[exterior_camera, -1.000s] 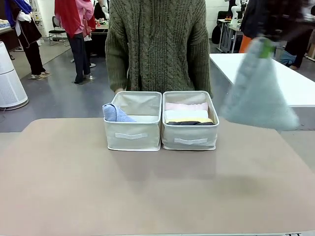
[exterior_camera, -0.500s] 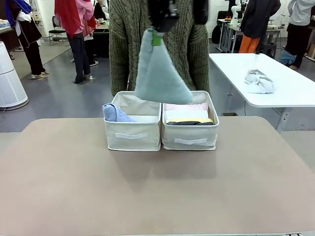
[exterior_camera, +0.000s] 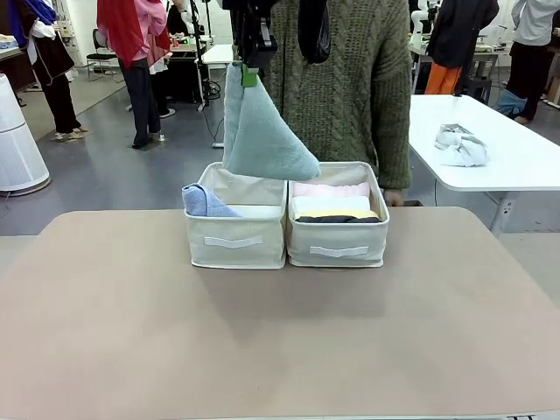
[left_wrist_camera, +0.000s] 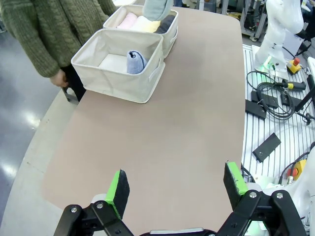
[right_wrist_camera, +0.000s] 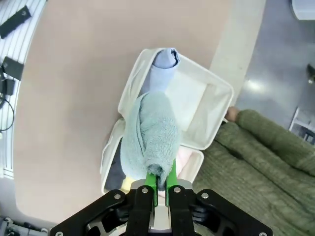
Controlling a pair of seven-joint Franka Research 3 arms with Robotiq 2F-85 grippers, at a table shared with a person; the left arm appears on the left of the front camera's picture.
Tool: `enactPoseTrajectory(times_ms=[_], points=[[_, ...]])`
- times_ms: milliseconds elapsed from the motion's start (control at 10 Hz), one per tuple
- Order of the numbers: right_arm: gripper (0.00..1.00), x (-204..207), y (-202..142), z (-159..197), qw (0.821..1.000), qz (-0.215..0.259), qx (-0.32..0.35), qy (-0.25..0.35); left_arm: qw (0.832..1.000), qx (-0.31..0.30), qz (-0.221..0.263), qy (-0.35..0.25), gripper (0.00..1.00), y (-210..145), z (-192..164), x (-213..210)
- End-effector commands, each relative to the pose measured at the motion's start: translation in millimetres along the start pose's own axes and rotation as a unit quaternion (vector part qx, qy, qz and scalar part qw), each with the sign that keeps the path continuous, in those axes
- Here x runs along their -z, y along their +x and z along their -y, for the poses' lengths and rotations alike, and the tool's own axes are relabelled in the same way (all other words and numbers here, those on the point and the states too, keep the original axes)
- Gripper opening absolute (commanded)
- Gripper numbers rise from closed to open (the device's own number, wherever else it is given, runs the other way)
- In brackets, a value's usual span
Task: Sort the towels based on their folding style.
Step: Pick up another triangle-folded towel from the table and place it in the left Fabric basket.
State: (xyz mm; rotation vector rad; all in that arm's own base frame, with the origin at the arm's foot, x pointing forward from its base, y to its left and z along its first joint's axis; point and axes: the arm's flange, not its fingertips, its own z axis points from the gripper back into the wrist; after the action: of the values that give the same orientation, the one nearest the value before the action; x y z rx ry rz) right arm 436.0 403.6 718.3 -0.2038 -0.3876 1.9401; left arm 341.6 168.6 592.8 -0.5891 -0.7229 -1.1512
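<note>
above left bin (exterior_camera: 234, 241), right gripper (right_wrist_camera: 161, 183) clamps green cone (exterior_camera: 262, 136) by its tip, to join blue cone (exterior_camera: 203, 201); left gripper (left_wrist_camera: 177, 184) spread wide, empty.

Robotics lab, open-plan hall. A polished grey floor (exterior_camera: 96, 184) runs far back, and a white-topped work table (exterior_camera: 490, 166) stands to one side. Along the edge of the tan-topped table (left_wrist_camera: 187, 123) there is a slotted aluminium mounting deck (left_wrist_camera: 290, 137). On it lie black cable coils (left_wrist_camera: 268, 91), flat black boxes (left_wrist_camera: 266, 147) and a red emergency-stop button on a yellow housing (left_wrist_camera: 295, 62). A white robot arm pedestal (left_wrist_camera: 281, 29) stands on that deck. The left gripper (left_wrist_camera: 177, 184) is black with green pads, jaws wide apart. A person in a red top (exterior_camera: 131, 52) stands near the far benches, by a black office chair (exterior_camera: 103, 51). A white drum-shaped floor appliance (exterior_camera: 16, 140) sits at far left.
</note>
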Motion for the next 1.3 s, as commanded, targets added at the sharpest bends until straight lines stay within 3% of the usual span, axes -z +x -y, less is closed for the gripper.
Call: enactPoseTrajectory(times_ms=[0, 300, 500, 600, 1200], points=[[0.09, -1, -4, 1, 1.000, 0.010, 0.004, 0.004, 1.000, 0.011, 0.012, 0.009, 1.00, -2, 0, 2], [0.09, 1, -2, 1, 1.000, 0.000, 0.002, 0.001, 1.000, 0.011, 0.012, 0.009, 1.00, -2, 0, 2], [0.09, 19, 18, 33, 1.000, 0.005, 0.006, -0.006, 1.000, 0.011, 0.012, 0.009, 1.00, -2, 0, 2], [0.09, 27, 19, 52, 1.000, -0.009, 0.014, -0.019, 1.000, 0.011, 0.012, 0.009, 1.00, -2, 0, 2], [0.09, 77, 19, 125, 0.999, 0.022, 0.038, -0.017, 1.000, 0.011, 0.012, 0.009, 1.00, -2, 0, 2]])
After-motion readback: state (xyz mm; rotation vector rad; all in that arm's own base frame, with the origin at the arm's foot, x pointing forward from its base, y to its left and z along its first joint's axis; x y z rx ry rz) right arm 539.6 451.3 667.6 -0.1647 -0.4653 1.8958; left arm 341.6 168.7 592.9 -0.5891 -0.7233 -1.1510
